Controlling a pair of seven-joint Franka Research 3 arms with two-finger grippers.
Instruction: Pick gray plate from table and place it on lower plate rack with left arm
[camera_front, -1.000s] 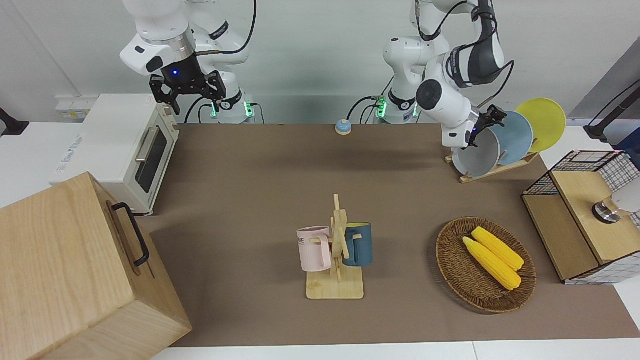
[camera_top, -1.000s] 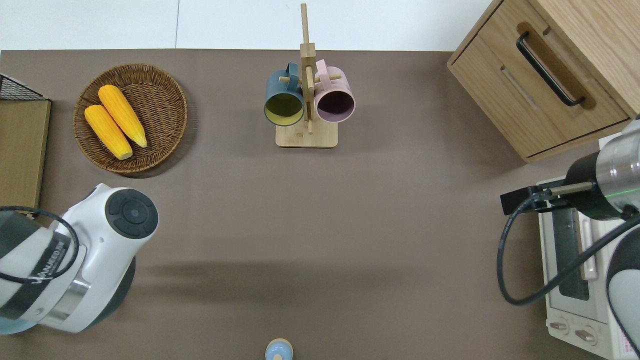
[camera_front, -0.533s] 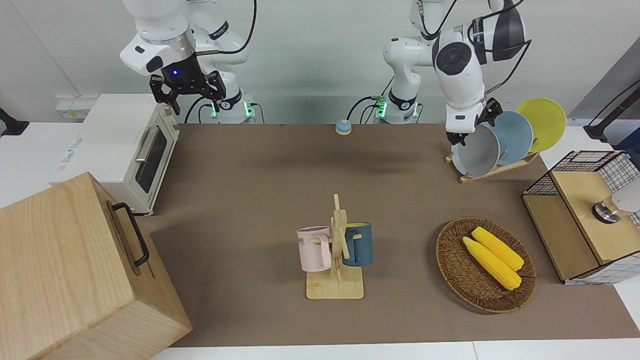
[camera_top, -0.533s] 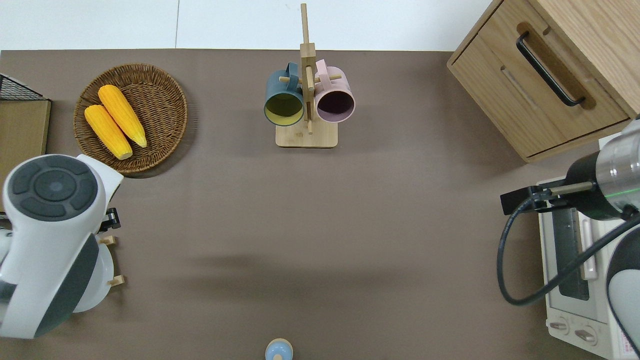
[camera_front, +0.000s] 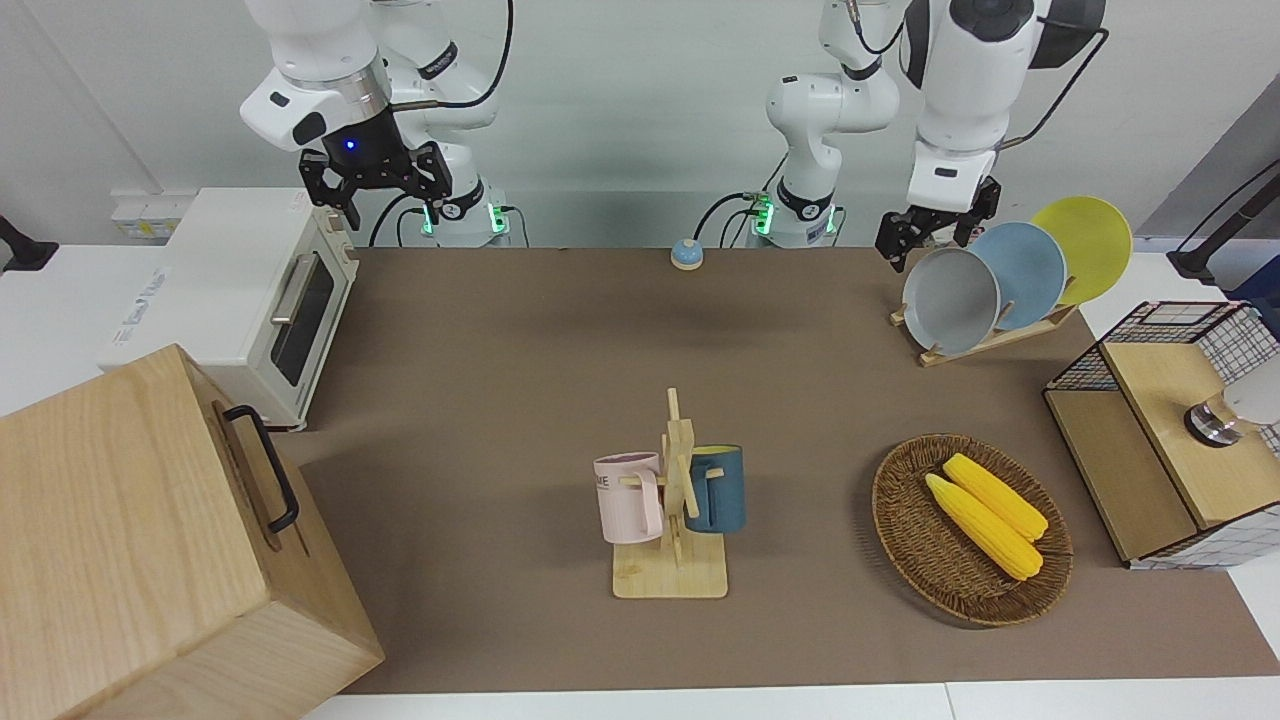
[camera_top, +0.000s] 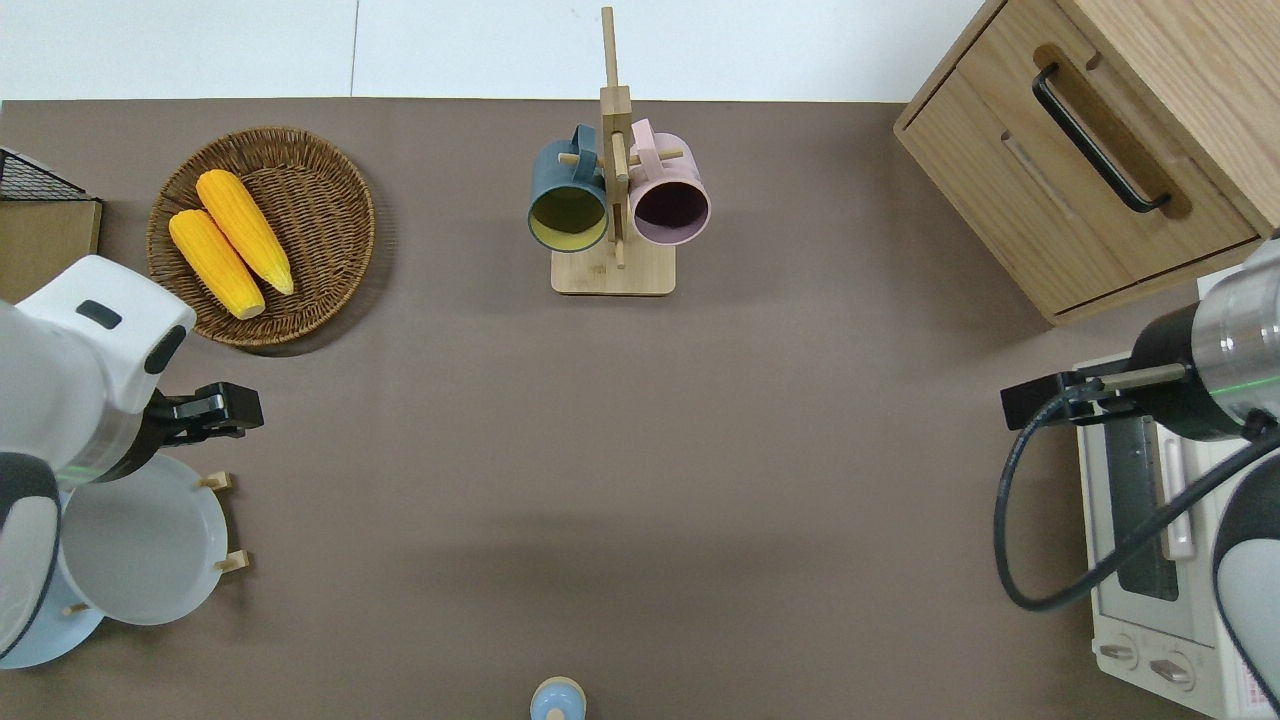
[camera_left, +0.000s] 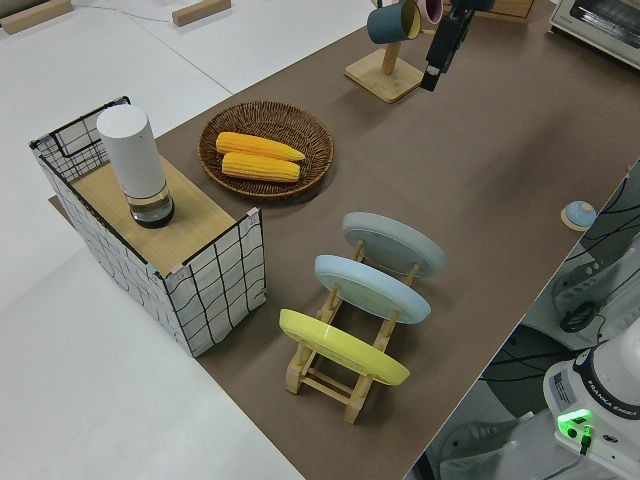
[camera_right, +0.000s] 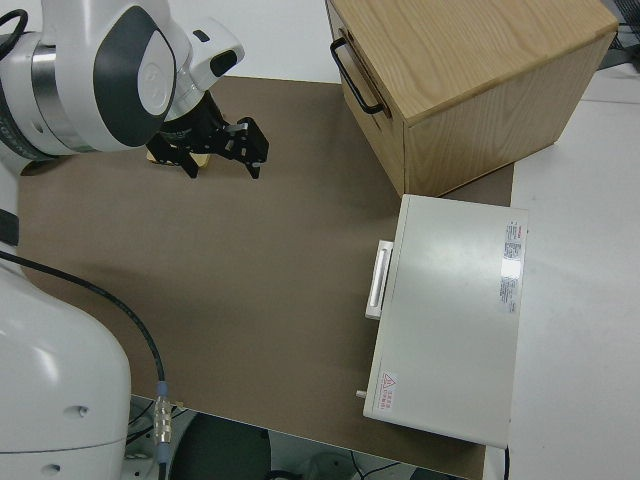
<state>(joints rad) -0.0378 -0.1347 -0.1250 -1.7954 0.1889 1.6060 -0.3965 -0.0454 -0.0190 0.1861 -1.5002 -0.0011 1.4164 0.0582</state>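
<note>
The gray plate stands tilted in the end slot of the lower plate rack, touching no gripper. My left gripper hangs open and empty, clear of the plate's upper rim. Seen from overhead, it is over the table between the rack and the wicker basket. The right arm is parked, with its gripper open and empty.
A light blue plate and a yellow plate fill the rack's other slots. A wicker basket with two corn cobs, a mug tree, a wire-sided box, a toaster oven and a wooden cabinet stand around.
The left gripper has lifted off the gray plate's rim and swung upright, leaving the plate standing in the rack. The right arm has not moved.
</note>
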